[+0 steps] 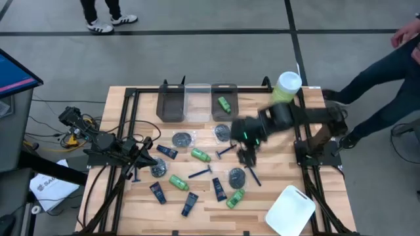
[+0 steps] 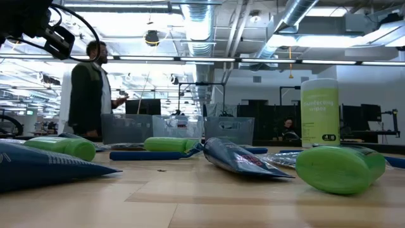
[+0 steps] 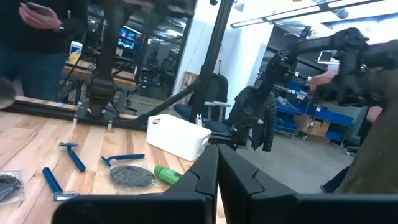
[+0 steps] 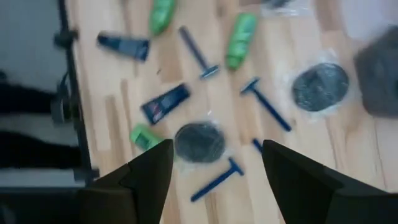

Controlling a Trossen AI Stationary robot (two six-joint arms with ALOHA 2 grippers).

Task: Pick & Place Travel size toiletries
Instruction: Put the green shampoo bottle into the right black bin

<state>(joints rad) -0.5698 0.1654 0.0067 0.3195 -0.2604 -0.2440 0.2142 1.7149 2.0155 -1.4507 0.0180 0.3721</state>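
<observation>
Travel size toiletries lie scattered over the wooden table: green mini bottles, navy tubes, blue razors and round dark packets. One green bottle lies in the far right dark bin. My right gripper hangs open above the table's middle right, fingers pointing steeply down. In the right wrist view my right gripper is over a round packet and a razor, with nothing between its fingers. My left gripper is shut at the table's left side, holding nothing.
A dark bin, a clear bin and the second dark bin stand along the far edge. A tall green canister with a white lid stands at the far right. A white tray lies at the near right. A person stands beyond the right edge.
</observation>
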